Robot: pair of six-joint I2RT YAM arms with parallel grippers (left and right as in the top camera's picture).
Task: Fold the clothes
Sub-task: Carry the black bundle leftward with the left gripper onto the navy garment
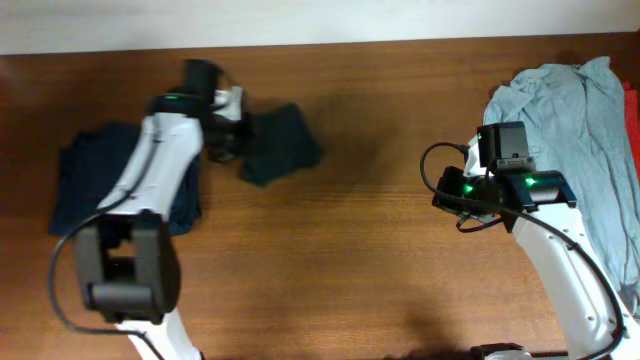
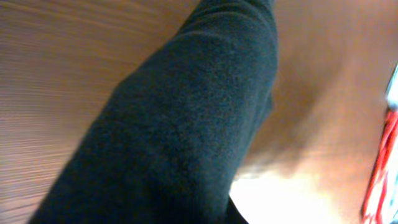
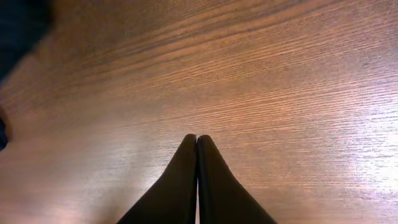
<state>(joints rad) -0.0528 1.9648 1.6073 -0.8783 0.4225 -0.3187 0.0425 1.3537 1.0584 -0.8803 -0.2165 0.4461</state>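
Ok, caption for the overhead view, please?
Left pincer grips a dark garment; right pincer shut above the table, grey shirt beside it.

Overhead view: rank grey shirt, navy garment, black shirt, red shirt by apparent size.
1. grey shirt, cropped at the frame edge
2. navy garment, partly hidden
3. black shirt
4. red shirt, only a sliver showing

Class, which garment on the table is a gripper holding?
The black shirt, pinched by the left gripper at the upper left. The navy garment, grey shirt and red cloth sit in no gripper.
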